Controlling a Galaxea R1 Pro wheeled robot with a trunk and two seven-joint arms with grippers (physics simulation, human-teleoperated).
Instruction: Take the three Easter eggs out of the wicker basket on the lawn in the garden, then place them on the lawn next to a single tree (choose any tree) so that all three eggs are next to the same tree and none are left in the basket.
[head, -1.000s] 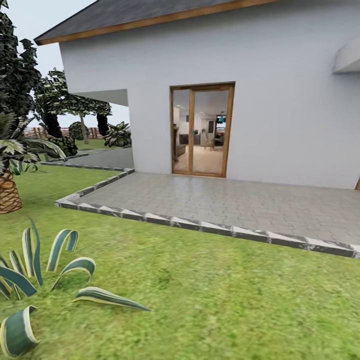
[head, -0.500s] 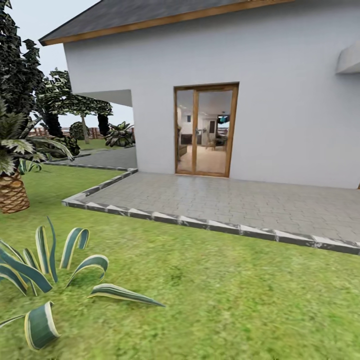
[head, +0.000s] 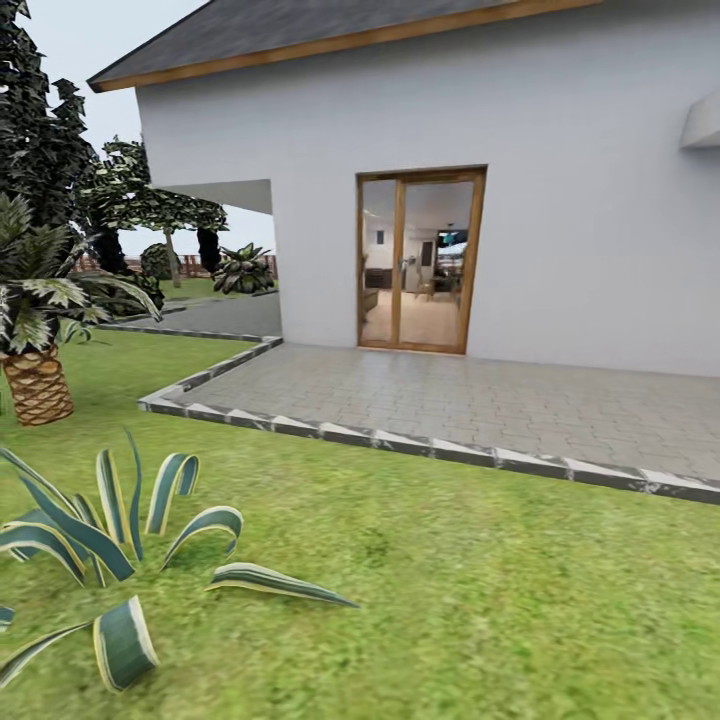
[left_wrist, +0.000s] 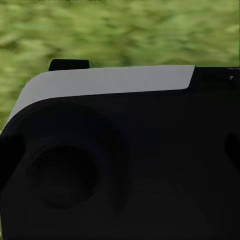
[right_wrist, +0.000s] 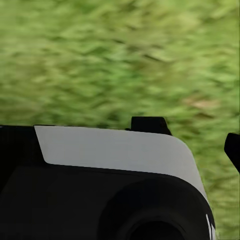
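Note:
The Easter eggs and the wicker basket are out of view. The lawn spreads across the foreground of the head view. Far back on the left stands a tree with a slim pale trunk under dark leaf clumps, and a strip of brown fence runs beside it. In the left wrist view, grass lies beyond a black and white part of my own body. The right wrist view likewise has grass beyond a black and white body part, with a dark shape at the picture's edge. Finger positions are unclear in both.
A white house with a glass door stands ahead behind a grey paved patio edged by a raised kerb. A striped agave plant sits near left, with a short scaly-trunked palm and a dark conifer behind it.
The whole head picture has slid to the right, so the camera has turned leftward. More of the agave and the palm now shows. Nothing in the garden itself has moved.

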